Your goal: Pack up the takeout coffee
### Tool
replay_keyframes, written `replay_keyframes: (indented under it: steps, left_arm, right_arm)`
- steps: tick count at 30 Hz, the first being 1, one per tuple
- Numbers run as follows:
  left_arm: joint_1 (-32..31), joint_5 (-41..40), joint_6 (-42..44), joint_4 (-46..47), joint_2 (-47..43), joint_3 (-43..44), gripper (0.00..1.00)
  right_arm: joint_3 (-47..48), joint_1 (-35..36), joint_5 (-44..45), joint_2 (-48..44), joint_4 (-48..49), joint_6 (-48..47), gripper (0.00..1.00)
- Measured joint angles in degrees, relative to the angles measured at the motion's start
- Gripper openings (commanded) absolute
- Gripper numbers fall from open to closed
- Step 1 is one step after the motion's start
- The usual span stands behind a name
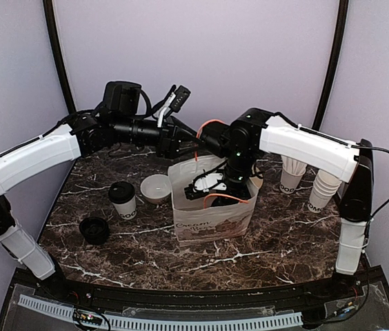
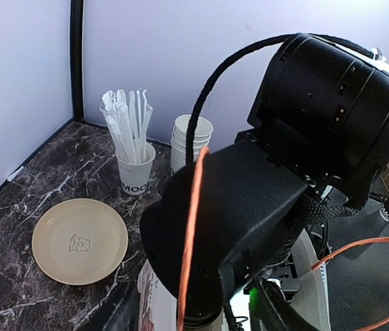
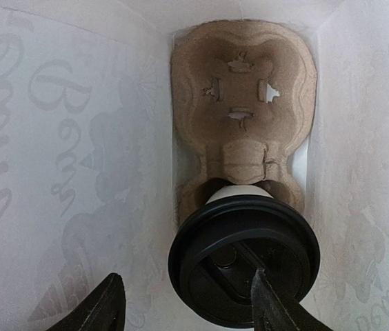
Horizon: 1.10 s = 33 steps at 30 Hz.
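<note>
One takeout coffee (image 3: 243, 265), a white cup with a black lid, stands in the near slot of a cardboard carrier (image 3: 243, 103) at the bottom of a white paper bag (image 1: 212, 217). My right gripper (image 3: 191, 303) hangs inside the bag just above that cup, open. Its right finger (image 3: 274, 307) crosses the lid and its left finger (image 3: 105, 307) is clear of it. A second lidded coffee (image 1: 122, 200) stands on the table left of the bag. My left gripper (image 1: 183, 153) is at the bag's back left rim, its fingers apart; the right arm blocks most of the left wrist view.
A white bowl (image 1: 156, 187) lies between the outer coffee and the bag. A loose black lid (image 1: 94, 229) sits at front left. A cup of white sticks (image 1: 292, 174) and a stack of lidless cups (image 1: 322, 189) stand right of the bag.
</note>
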Motion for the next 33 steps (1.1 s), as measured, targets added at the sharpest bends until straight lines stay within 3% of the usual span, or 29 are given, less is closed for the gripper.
replay_keyframes:
  steps: [10, 13, 18, 20, 21, 23, 33]
  left_arm:
    - [0.00, -2.82, 8.68, -9.75, -1.09, 0.52, 0.49]
    - [0.00, -3.72, 9.77, -10.47, -0.66, 1.44, 0.32]
    - [0.02, -4.50, 10.27, -9.66, 1.51, 3.41, 0.22]
    - [0.02, -4.09, 9.92, -8.76, 2.21, 3.41, 0.14]
    - [0.02, -3.72, 9.53, -8.28, 2.47, 3.41, 0.05]
    - [0.02, -2.99, 8.74, -7.28, 2.80, 3.41, 0.00]
    - [0.02, -2.08, 5.55, -2.27, 4.63, 3.43, 0.00]
  right_arm:
    - [-0.02, 0.02, 0.22, 0.00, 0.00, -0.13, 0.62]
    - [-0.02, 0.02, 0.22, 0.00, 0.00, -0.13, 0.62]
    - [-0.02, 0.02, 0.22, 0.00, 0.00, -0.11, 0.62]
    - [-0.02, 0.02, 0.22, 0.00, 0.00, -0.11, 0.62]
    - [-0.02, 0.02, 0.22, 0.00, 0.00, -0.13, 0.62]
    - [-0.02, 0.02, 0.22, 0.00, 0.00, -0.13, 0.62]
    - [-4.81, 2.12, -0.04, -3.26, 0.44, -5.31, 0.67]
